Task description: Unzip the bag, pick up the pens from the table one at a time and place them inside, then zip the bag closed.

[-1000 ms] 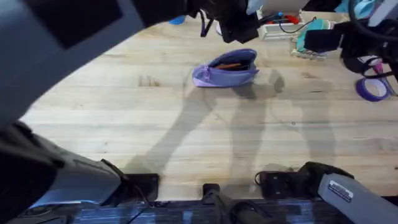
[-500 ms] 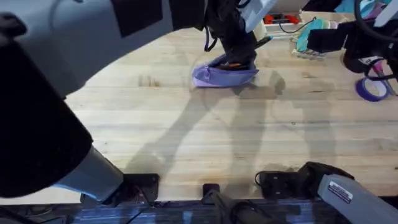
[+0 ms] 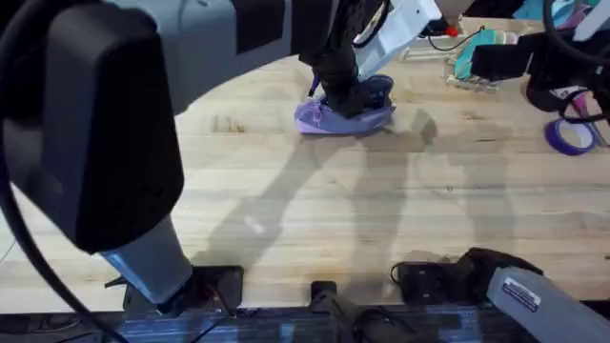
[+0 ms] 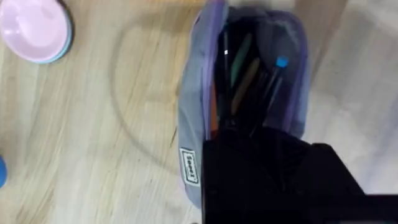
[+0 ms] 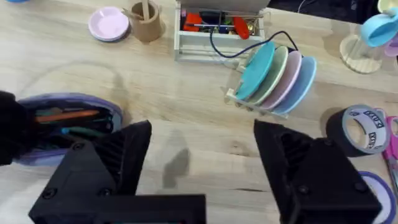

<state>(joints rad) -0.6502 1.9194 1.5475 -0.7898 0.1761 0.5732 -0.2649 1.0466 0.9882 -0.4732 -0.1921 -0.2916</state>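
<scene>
Pale plank wood makes up your counter (image 3: 315,210), which runs across the whole overhead frame with clutter along its far edge at the top. Your bag (image 3: 329,118) lies in the upper middle of that frame, a lavender pouch with its mouth unzipped and wide open. Your left arm rises large from the lower left and reaches across to it, and the left end effector (image 3: 348,95) sits right on the bag's opening; its fingers are almost together, and the left wrist camera shows just a dark block over the near end of the pouch. In that wrist view the bag (image 4: 199,124) lies lengthwise up the frame, and inside it you can see the orange pen (image 4: 245,84) lying along the interior beside a dark pen with a blue tip (image 4: 281,62), with a small white label on the pouch's outer wall near the lower middle. A pink dish (image 4: 34,28) rests on the wood in the upper left of that frame, well apart from the bag. Your right end effector (image 5: 202,155) hangs above bare wood with its two black fingers spread wide apart and nothing between them. In its camera the bag (image 5: 93,102) sits at the left edge, the orange pen (image 5: 68,114) visible inside. Farther off stand a rack of teal and blue plates (image 5: 277,74), a white tray of small tools (image 5: 217,28) and a roll of tape (image 5: 364,127) at the right edge.
</scene>
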